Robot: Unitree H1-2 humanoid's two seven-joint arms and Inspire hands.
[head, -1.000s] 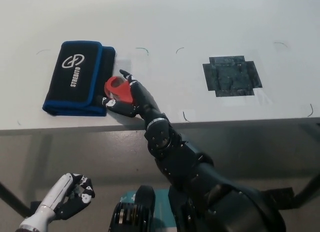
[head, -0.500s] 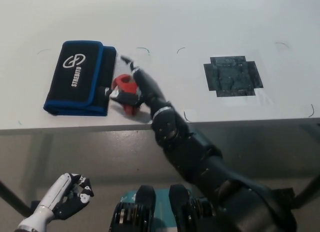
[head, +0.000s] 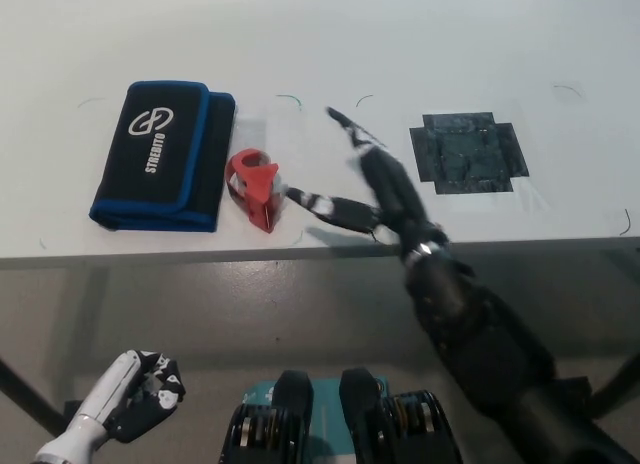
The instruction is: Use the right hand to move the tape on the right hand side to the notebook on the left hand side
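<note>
We see the red tape dispenser [head: 253, 186] lying on the white table [head: 320, 44] near its front edge, just beside the black, blue-trimmed notebook [head: 165, 154], not on it. The right hand [head: 372, 189] is released, fingers spread, holding nothing. The left hand [head: 140, 392] hangs clenched below the table edge.

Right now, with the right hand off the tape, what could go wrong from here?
1. The red tape dispenser lies on the white table beside the black notebook, not on it, so the placement may count as missed.
2. It lies close to the table's front edge; a careless re-grasp by the right hand, now open and motion-blurred, could knock it off.
3. The left hand rests below the table, so it cannot catch anything.
</note>
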